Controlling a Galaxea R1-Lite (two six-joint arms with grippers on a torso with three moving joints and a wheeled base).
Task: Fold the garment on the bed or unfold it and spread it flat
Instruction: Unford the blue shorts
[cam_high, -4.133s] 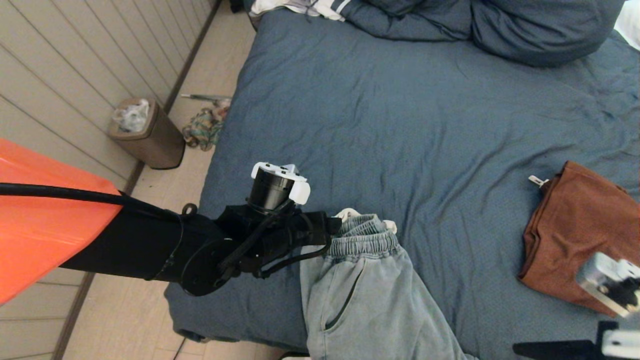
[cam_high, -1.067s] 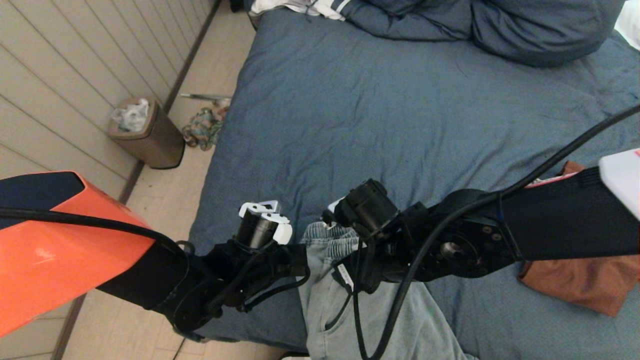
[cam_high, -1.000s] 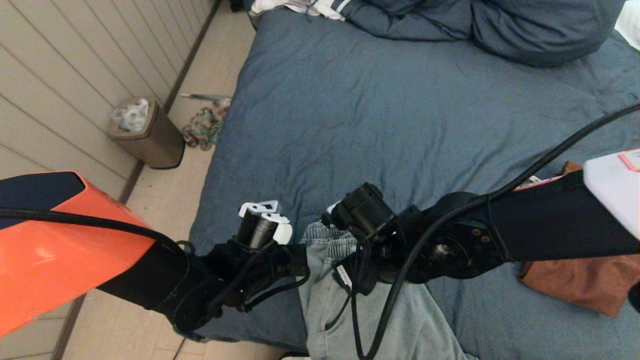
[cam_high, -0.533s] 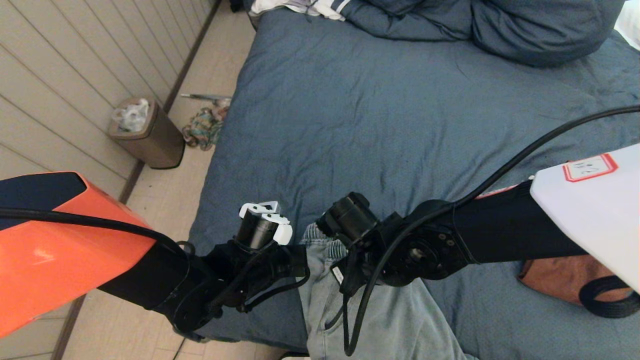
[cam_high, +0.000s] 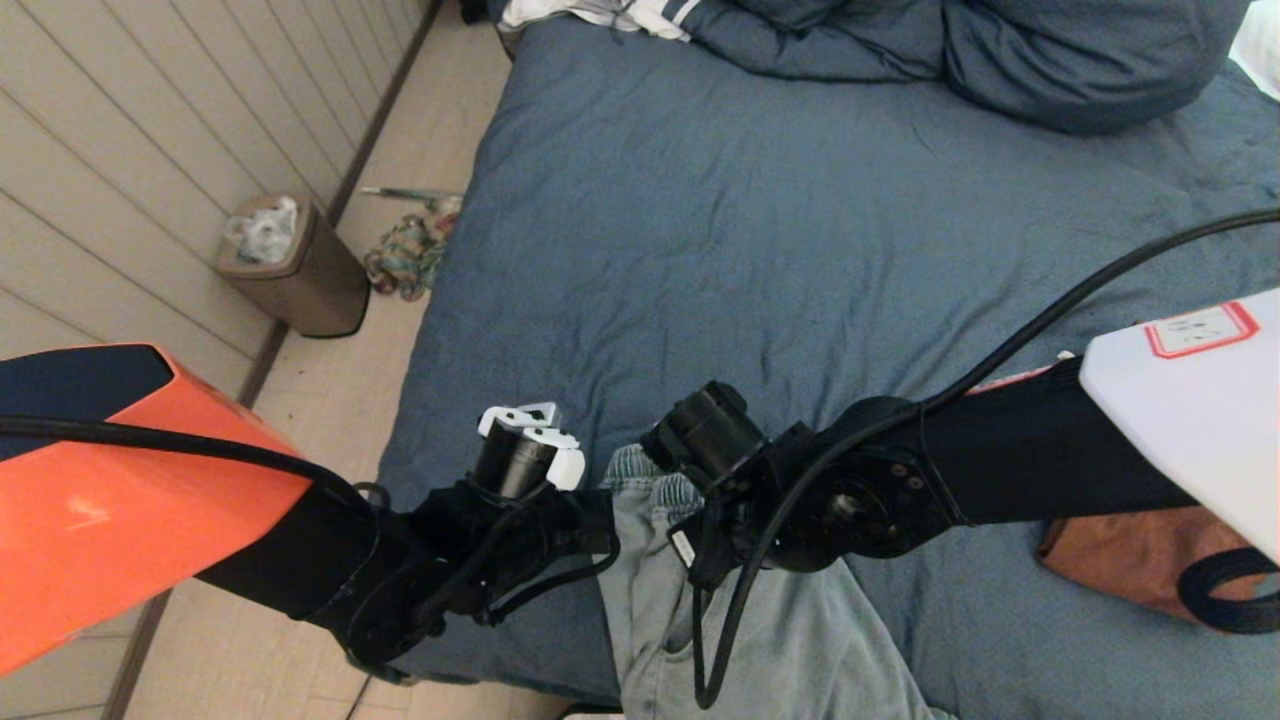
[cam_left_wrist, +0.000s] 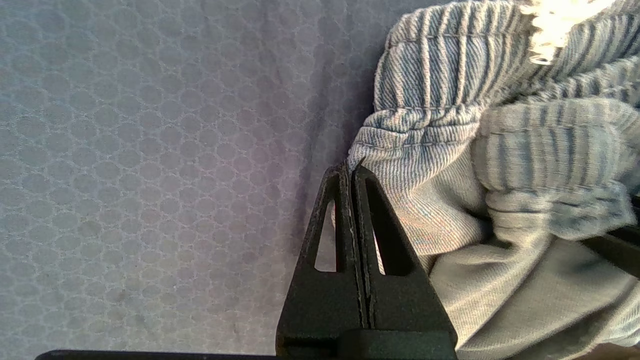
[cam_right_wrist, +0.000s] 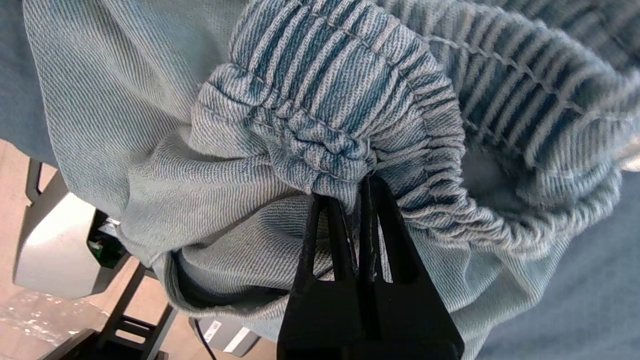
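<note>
Light denim pants (cam_high: 720, 620) lie at the bed's (cam_high: 800, 230) six-o'clock edge. The left gripper (cam_left_wrist: 351, 172) pinches the waistband's nine-o'clock corner with closed fingers; the right gripper (cam_right_wrist: 356, 192) clamps the bunched elastic just beside it, toward three o'clock.

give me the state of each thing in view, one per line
left pincer: shut on the waistband edge of the light blue pants
right pincer: shut on bunched waistband elastic
light blue pants: crumpled, legs hanging off the bed's near edge
bed: wrinkled sheet, bedding heaped at the far end
brown garment: folded, on the bed
trash bin: open, bag inside
</note>
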